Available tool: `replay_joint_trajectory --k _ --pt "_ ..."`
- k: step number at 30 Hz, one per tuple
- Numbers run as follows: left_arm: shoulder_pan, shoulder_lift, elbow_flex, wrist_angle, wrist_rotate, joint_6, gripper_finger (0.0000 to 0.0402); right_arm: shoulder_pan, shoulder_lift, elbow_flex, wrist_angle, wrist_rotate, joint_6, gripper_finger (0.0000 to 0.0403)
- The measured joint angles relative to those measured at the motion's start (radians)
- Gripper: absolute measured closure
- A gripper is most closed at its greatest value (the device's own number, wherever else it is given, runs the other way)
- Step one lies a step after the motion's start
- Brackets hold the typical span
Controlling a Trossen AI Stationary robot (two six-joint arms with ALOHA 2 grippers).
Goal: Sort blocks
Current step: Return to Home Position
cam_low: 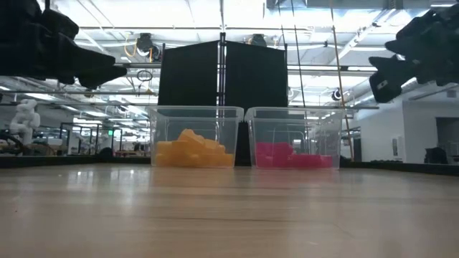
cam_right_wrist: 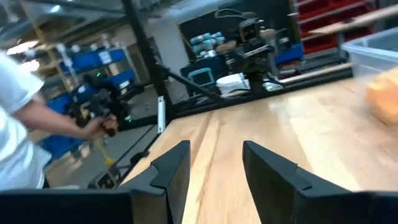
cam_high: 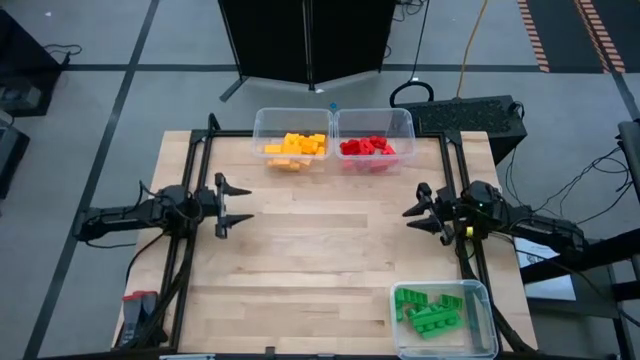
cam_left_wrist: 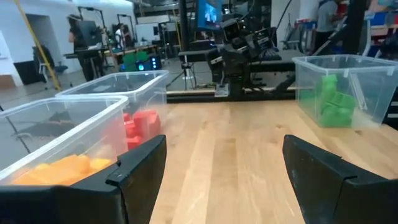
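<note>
Lying sorted by colour in three clear, thin-walled rectangular plastic bins: small studded blocks, glossy and hard-edged. Yellow-orange blocks (cam_high: pixel 293 147) heaped in the first bin (cam_high: pixel 262 125) at the desk's far edge; red blocks (cam_high: pixel 368 147) in the second bin (cam_high: pixel 408 125), touching the first on its right; green blocks (cam_high: pixel 432 312) in the third bin (cam_high: pixel 485 300) at the near right corner, well apart from the other two. Too tumbled in each heap for a count.

Pale wooden desk (cam_high: pixel 320 260), planked, smooth, faintly shiny.

Two dark arms, stretched low from opposite sides, pointing inward across the middle. Left arm (cam_high: pixel 150 212) at the left edge, left jaws spread wide, gripping nothing. Right arm (cam_high: pixel 500 212) at the right edge, right jaws parted less widely, likewise gripping nothing. Both raised clear of the wood in the low view.

Beyond the desk, a person (cam_right_wrist: pixel 15 118) in a white sleeve, hand closed on a dark device.
</note>
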Motion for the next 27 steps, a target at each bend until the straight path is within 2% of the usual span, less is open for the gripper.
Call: replay_joint_trajectory --k 4,7,12,14,20,27 --pt "0.010 0.000 0.000 0.000 0.014 -0.027 0.0114 0.079 0.000 0.000 0.010 0.087 0.061 0.0259" --pt "0.009 0.000 0.000 0.008 0.077 -0.027 0.0114 0.165 0.000 -0.001 0.038 0.164 0.042 0.0259" --pt "0.009 0.000 0.000 0.013 0.094 -0.027 0.0114 0.294 0.000 -0.001 0.015 0.436 -0.045 0.0259" --pt "0.009 0.000 0.000 0.013 0.094 -0.027 0.0114 0.328 0.000 -0.001 0.010 0.513 -0.098 0.0259" --pt "0.009 0.001 0.000 0.014 0.095 -0.010 0.0114 0.363 0.000 -0.001 -0.042 0.566 -0.211 0.0259" --pt "0.009 0.019 0.000 0.017 0.102 -0.001 0.0114 0.363 -0.003 0.000 -0.046 0.564 -0.298 0.0259"
